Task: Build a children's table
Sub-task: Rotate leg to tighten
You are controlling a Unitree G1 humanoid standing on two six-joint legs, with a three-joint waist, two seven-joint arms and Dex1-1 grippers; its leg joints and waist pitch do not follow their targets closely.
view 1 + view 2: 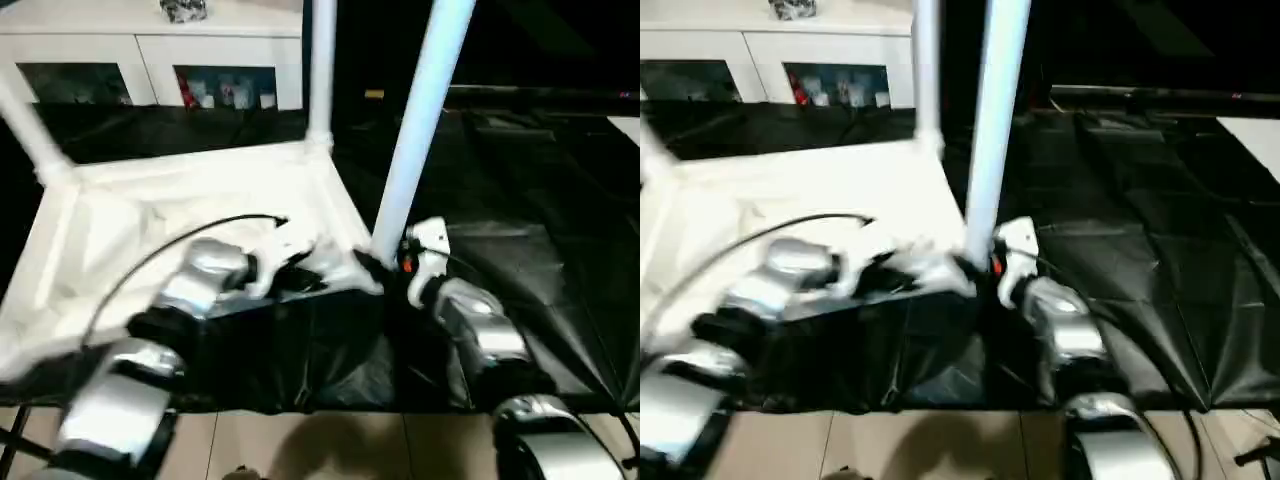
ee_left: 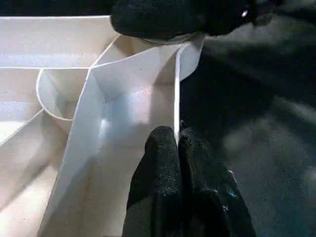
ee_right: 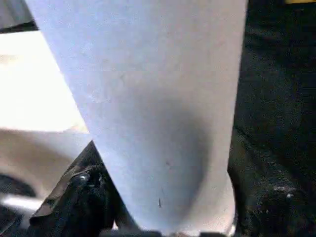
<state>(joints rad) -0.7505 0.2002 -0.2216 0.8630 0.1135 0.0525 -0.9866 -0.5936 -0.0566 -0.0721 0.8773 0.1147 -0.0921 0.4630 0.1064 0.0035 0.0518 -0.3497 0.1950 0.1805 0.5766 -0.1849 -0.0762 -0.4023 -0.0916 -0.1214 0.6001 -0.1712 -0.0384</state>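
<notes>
1. On the black floor sheet [image 1: 520, 250], the white tabletop [image 1: 200, 220] lies underside up, two legs already standing in its far sockets.
2. The left gripper [image 2: 177, 140] pinches the tabletop's near rim wall, fingers pressed together on it.
3. The right gripper [image 1: 385, 262] clamps a third leg [image 1: 420, 120] upright at the near right corner.

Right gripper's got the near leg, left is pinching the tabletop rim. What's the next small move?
Probably press the near leg straight down into its corner socket. The right gripper clasps it at the base, standing nearly upright at the near right corner of the upturned tabletop, while the left gripper pinches the thin rim beside that corner to steady it. Whether the leg is fully seated can't be told.
</notes>
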